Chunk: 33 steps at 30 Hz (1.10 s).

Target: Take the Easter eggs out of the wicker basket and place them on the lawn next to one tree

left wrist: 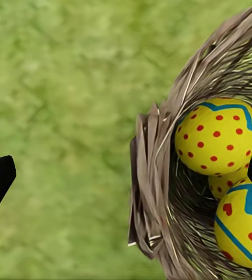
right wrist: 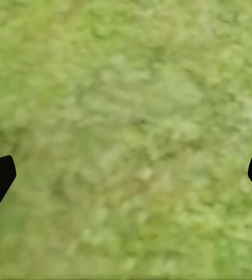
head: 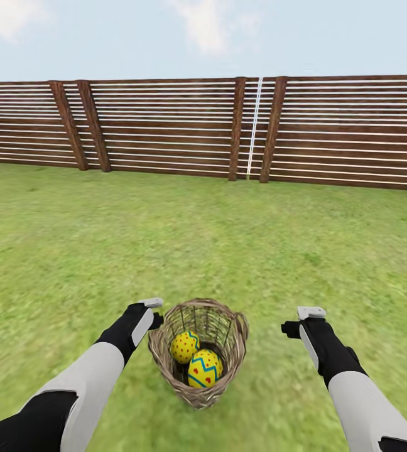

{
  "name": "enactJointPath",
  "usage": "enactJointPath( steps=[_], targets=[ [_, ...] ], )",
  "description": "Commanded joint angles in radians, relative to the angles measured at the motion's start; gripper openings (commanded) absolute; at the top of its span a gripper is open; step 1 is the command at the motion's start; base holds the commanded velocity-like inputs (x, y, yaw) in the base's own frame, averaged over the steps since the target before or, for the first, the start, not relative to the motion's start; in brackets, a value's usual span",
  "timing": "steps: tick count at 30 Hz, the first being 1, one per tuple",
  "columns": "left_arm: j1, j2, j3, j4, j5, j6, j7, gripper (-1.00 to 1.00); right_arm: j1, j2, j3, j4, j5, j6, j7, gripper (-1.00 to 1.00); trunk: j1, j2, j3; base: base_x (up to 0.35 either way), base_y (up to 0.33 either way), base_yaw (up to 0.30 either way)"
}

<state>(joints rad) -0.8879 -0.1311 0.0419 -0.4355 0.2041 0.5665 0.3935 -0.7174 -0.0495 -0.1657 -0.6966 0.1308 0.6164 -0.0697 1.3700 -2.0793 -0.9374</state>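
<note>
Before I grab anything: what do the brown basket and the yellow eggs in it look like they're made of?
The small round brown basket looks like open woven wicker: thin strands with gaps and frayed ends at the rim, matte. The yellow eggs with red dots and a blue zigzag look smooth, hard and painted, slightly glossy; plastic or wood, I can't tell which.

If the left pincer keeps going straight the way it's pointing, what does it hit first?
Probably the rim of the round brown wicker basket, or bare green lawn just outside it. The open left pincer straddles that rim, so depth is hard to judge.
</note>
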Motion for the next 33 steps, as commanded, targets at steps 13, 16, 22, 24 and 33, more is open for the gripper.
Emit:
enactJointPath(
  steps=[13,16,22,24,33],
  targets=[
    [0.000,-0.001,0.004,-0.002,0.009,0.002,0.007,1.00,0.000,-0.006,-0.011,-0.004,0.006,0.006,0.215,1.00,0.050,-0.092,-0.042,0.000,0.000,0.000],
    [0.000,-0.001,0.004,-0.002,0.009,0.002,0.007,1.00,0.000,-0.043,-0.013,0.000,0.006,0.006,0.456,1.00,0.061,-0.113,-0.051,0.000,0.000,0.000],
    [0.000,-0.002,0.004,-0.002,0.009,0.002,0.007,1.00,0.000,-0.076,-0.015,0.001,0.004,0.004,0.557,1.00,0.084,-0.155,-0.070,0.000,0.000,0.000],
    [0.000,-0.002,0.004,-0.002,0.009,0.002,0.007,1.00,0.000,-0.077,-0.015,0.001,0.004,0.003,0.562,1.00,0.092,-0.169,-0.076,0.000,0.000,0.000],
    [0.000,-0.004,0.003,-0.002,0.009,0.001,0.005,1.00,0.000,-0.079,-0.015,-0.003,0.006,0.003,0.565,1.00,0.126,-0.232,-0.104,0.000,0.000,0.000]
  ],
)
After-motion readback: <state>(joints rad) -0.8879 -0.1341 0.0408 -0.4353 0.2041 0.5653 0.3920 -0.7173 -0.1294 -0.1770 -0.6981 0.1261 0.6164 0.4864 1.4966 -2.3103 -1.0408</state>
